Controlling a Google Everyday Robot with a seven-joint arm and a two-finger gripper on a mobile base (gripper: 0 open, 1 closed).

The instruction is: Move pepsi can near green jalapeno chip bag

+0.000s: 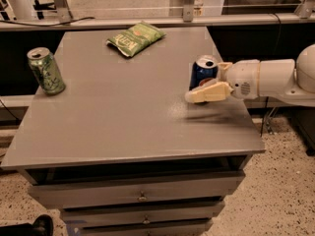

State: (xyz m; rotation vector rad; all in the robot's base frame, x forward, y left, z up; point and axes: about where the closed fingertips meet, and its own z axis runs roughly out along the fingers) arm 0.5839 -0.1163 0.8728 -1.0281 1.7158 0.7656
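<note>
The pepsi can [202,70], dark blue with a silver top, stands upright near the right edge of the grey table [123,127]. My gripper [204,82] reaches in from the right, open, with one pale finger [209,92] across the can's lower front and the other behind the can's right side. The can sits between the jaws. The green jalapeno chip bag [135,38] lies flat at the table's far middle, well apart from the can.
A light green patterned can [46,71] stands near the table's left edge. The white arm [275,77] extends off the right side. Drawers [142,195] are below the tabletop, and a rail runs behind the table.
</note>
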